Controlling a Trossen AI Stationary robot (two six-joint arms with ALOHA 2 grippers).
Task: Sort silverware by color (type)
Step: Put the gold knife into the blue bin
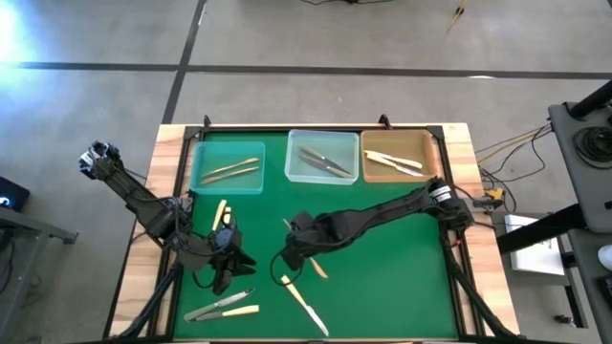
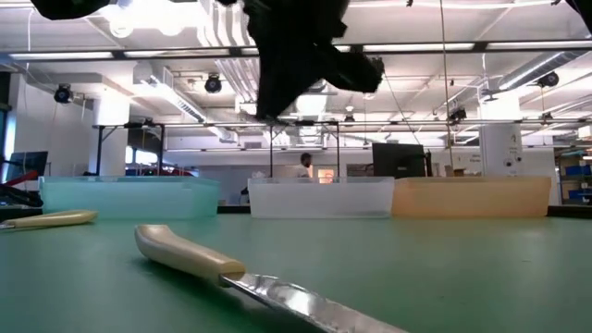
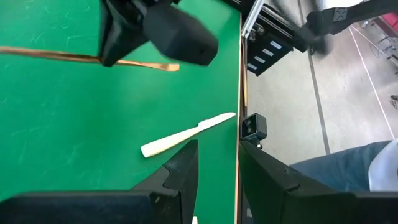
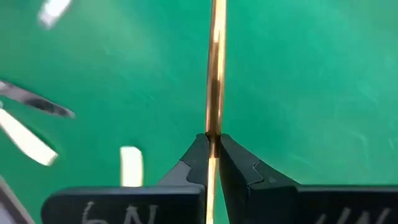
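My right gripper is over the middle of the green mat and is shut on a slim golden-bronze piece. The left wrist view also shows this golden-bronze piece, sticking out on both sides of the right gripper. My left gripper is open over the mat's near-left part, close to a cream knife, and touches nothing. A cream-handled knife with a silver blade lies flat on the mat. More cream and silver pieces lie near the left front. My right gripper pinches the golden-bronze piece at a spot along its thin shaft between its two fingers. The piece runs on past the fingertips and back between the fingers. In the low view the gripper hangs well above the mat.
Three trays stand along the far edge: a teal tray with golden pieces, a clear tray with silver ones and an amber tray with cream ones. Two cream pieces lie behind my left gripper. A person stands far off in the room.
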